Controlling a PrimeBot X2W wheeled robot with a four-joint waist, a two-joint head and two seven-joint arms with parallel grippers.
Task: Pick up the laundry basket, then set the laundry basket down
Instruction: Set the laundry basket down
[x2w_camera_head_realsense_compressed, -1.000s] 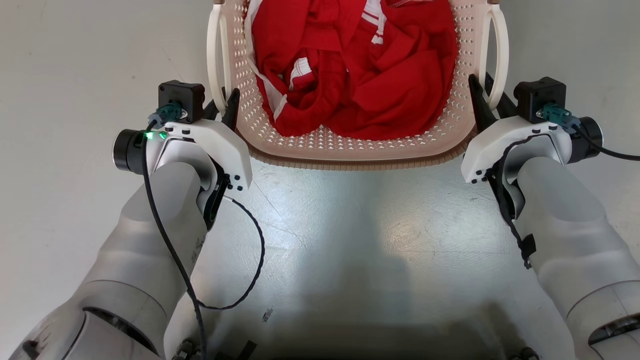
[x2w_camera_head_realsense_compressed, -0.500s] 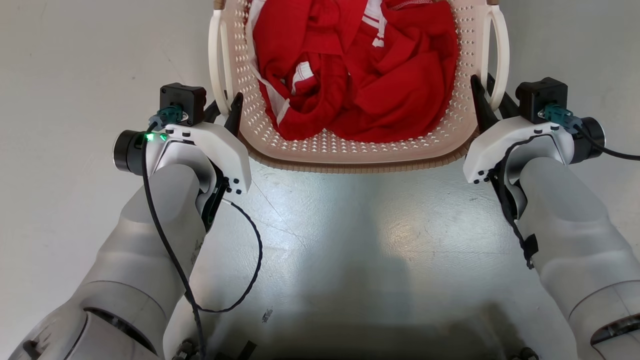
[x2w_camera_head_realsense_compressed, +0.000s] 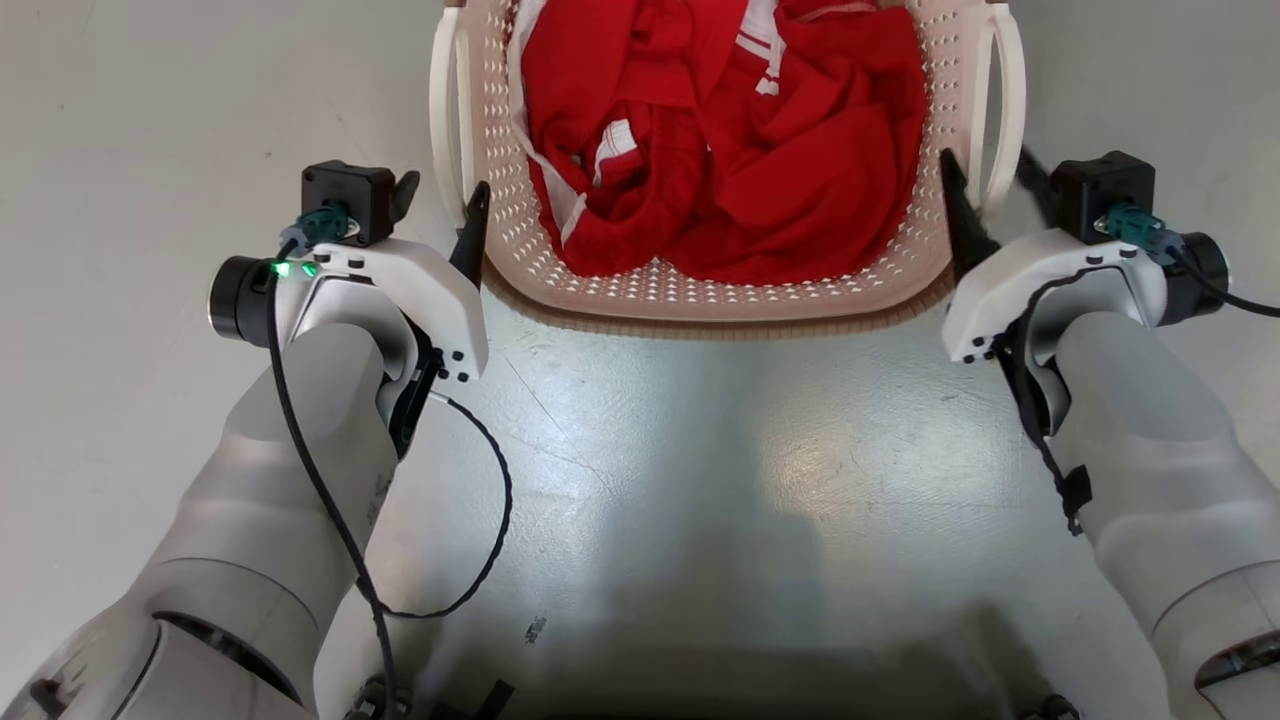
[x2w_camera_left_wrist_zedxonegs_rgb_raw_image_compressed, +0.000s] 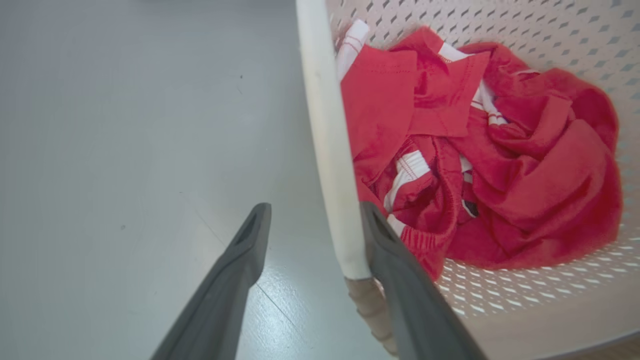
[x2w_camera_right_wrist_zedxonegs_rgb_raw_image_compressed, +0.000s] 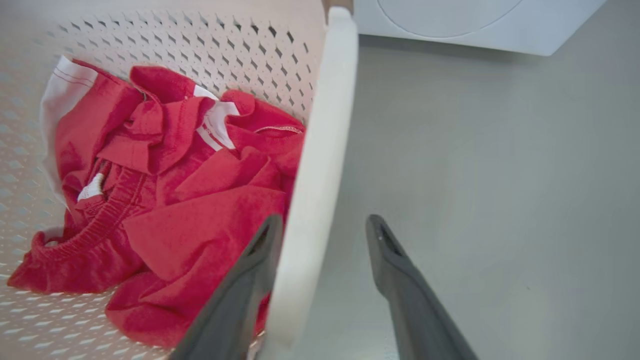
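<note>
1. Both grips are wide at this moment. My left end effector (x2w_camera_head_realsense_compressed: 443, 192) has its two dark fingers spread to either side of the basket's white left loop handle (x2w_camera_left_wrist_zedxonegs_rgb_raw_image_compressed: 327, 150), and my right end effector (x2w_camera_head_realsense_compressed: 985, 160) straddles the white right loop handle (x2w_camera_right_wrist_zedxonegs_rgb_raw_image_compressed: 320, 150) the same way.
2. On each side the inner finger lies close against the handle and the outer finger stands apart from it, so neither handle is clamped.
3. Between my two arms sits the small cream-white perforated plastic laundry basket (x2w_camera_head_realsense_compressed: 620, 295) with its brown woven-look rim, apparently on the glossy grey floor (x2w_camera_head_realsense_compressed: 700, 450) and loaded with crumpled red and white clothes (x2w_camera_head_realsense_compressed: 760, 150).
4. Since nothing is gripped, I judge that I am not carrying the basket. With my fingers spread around the handles, this could be just ahead of the lift or just after the set-down, and I cannot tell which.
5. My head view cuts off the basket's far end, and its underside is hidden, so contact with the floor is my judgement only.
6. My right wrist view shows a white appliance (x2w_camera_right_wrist_zedxonegs_rgb_raw_image_compressed: 475, 25) beyond the basket, cropped at the top edge.
</note>
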